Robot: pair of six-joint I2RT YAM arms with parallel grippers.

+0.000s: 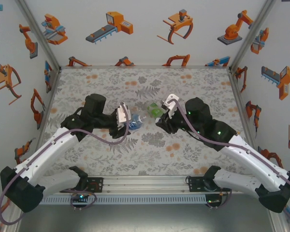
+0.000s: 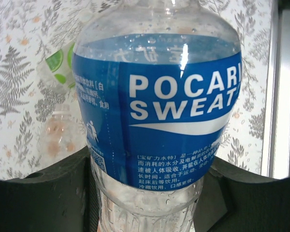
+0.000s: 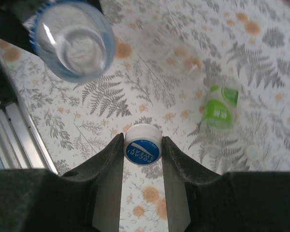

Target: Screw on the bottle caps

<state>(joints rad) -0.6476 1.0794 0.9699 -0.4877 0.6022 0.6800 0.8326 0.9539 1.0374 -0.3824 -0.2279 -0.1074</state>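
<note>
My left gripper [image 2: 150, 169] is shut on the lower body of the clear bottle with the blue label [image 2: 159, 106], which it holds off the table [image 1: 135, 122]. My right gripper [image 3: 143, 145] is shut on a white bottle cap with a blue printed top [image 3: 143, 151], pinched between both fingers above the table. From the right wrist, the blue bottle's open neck end shows at upper left. The green-labelled bottle [image 3: 220, 108] lies on the cloth beside the right gripper [image 1: 166, 105]. The plain clear bottle [image 2: 60, 137] lies near it.
A floral cloth [image 1: 145, 150] covers the table. Aluminium frame rails run along the front edge [image 1: 145, 183] and at the side [image 3: 14, 140]. White walls with orange robot prints [image 1: 111, 26] close in the back and sides. Both arms meet mid-table.
</note>
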